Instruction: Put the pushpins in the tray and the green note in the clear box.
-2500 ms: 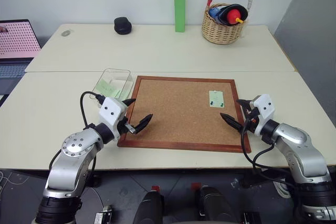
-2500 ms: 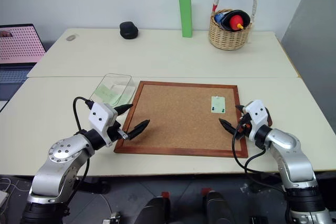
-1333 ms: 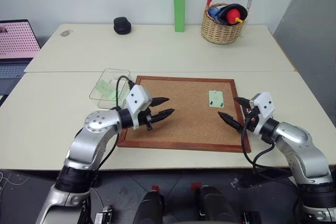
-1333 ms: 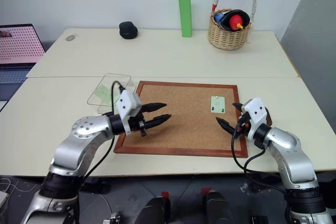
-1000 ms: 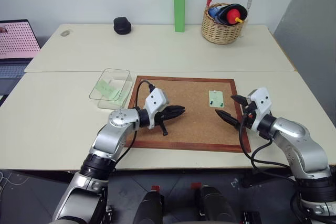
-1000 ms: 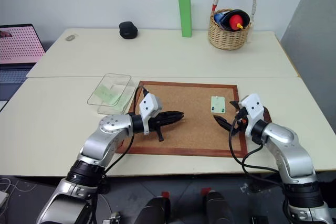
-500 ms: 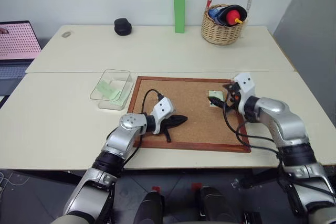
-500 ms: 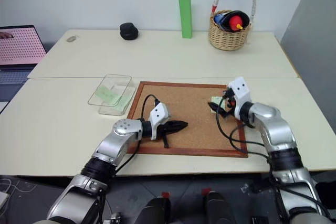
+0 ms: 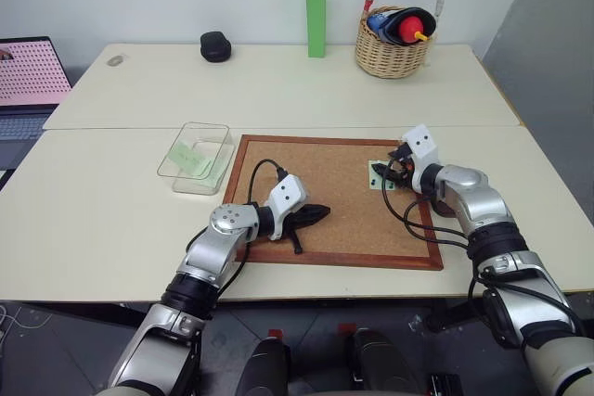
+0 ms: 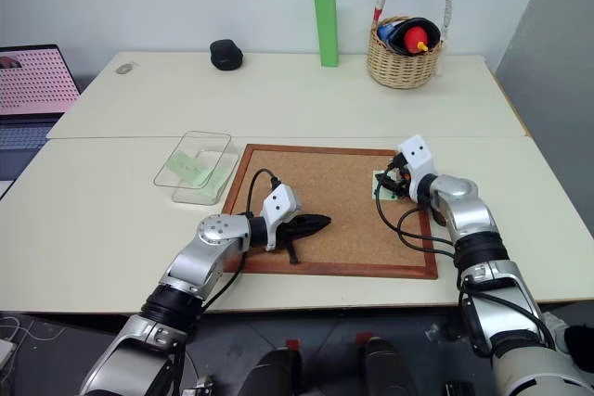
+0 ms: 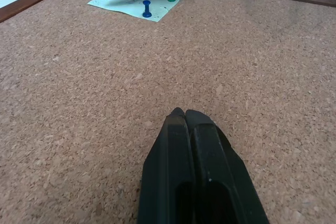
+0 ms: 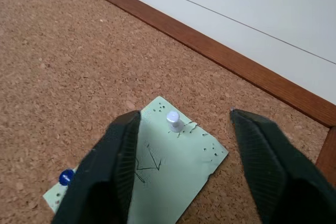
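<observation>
- We are seeing the clear box (image 9: 196,157) sitting on the worktop (image 9: 93,201) just left of the cork board (image 9: 334,229).
- Our left tool (image 11: 184,115) is lying low over the board with its fingers pressed together, holding nothing.
- Our right tool (image 12: 181,124) is standing apart, straddling a white pushpin (image 12: 174,119) on the green note (image 12: 157,177) near the board's right edge; a blue pushpin (image 12: 66,177) is also sitting in it.

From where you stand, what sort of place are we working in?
Probably an office or lab workspace. Two pale tables are pushed together against a plain wall, an open laptop sits at the far left, and a framed cork board with a pinned green note lies in front of you.
</observation>
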Available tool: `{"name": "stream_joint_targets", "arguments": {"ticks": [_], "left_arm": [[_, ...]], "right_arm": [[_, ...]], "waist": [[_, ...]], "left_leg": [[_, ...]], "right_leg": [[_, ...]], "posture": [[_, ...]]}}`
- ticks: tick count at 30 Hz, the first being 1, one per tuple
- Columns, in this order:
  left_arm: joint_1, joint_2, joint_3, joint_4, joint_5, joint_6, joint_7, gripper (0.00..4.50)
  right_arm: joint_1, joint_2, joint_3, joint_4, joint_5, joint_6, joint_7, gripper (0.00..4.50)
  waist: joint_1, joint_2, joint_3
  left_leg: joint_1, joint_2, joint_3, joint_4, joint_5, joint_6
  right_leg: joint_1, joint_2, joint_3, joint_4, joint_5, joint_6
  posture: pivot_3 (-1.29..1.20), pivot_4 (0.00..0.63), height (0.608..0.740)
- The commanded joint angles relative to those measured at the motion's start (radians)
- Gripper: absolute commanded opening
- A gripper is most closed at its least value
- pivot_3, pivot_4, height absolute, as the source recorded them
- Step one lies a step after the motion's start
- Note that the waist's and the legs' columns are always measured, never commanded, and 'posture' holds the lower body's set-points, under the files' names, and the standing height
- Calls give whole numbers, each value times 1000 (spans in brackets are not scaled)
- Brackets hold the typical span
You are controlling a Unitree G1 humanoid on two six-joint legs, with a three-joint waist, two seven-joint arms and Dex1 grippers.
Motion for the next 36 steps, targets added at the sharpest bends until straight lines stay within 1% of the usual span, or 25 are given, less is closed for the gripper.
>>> {"name": "stream_joint_targets", "arguments": {"ticks": [1,7,10,11,17,29,33,36], "left_arm": [[28,14,-12,-8,22,23,-5,0],[31,14,-14,-8,27,28,-3,0],[30,17,-17,-3,33,33,-4,0],[30,18,-17,-1,35,35,-3,0],[24,18,-23,19,48,62,7,0],[24,17,-47,39,58,104,1,0],[24,17,-51,37,59,103,0,0],[25,18,-52,34,60,103,0,0]], "right_arm": [[-43,5,-12,20,-11,-44,13,1787],[-57,13,-18,45,-13,-57,18,778],[-61,10,-23,45,-12,-59,23,105],[-61,8,-25,44,-11,-58,25,41],[-48,-4,-39,-17,6,-36,36,41],[32,-31,-82,-253,47,83,26,41],[67,-57,-115,-345,65,139,11,41],[106,-100,-139,-432,81,191,21,41]], "waist": [[0,0,0],[0,0,0],[0,0,0],[0,0,0],[0,0,0],[0,1,-1],[0,1,-1],[1,2,-1]], "left_leg": [[0,0,0,0,0,0],[0,0,0,0,0,0],[0,0,0,0,0,0],[0,0,0,0,0,0],[1,0,0,0,0,0],[3,0,1,0,0,0],[3,0,1,0,0,0],[3,0,1,0,0,0]], "right_leg": [[0,0,0,0,0,0],[0,0,0,0,0,0],[0,0,0,0,0,0],[0,0,0,0,0,0],[0,0,1,0,0,0],[2,0,1,1,0,0],[2,0,1,1,0,0],[2,0,1,1,0,0]], "posture": [[0,150,740],[0,150,740],[0,150,740],[0,150,740],[0,150,740],[0,150,740],[0,150,740],[0,150,740]]}}
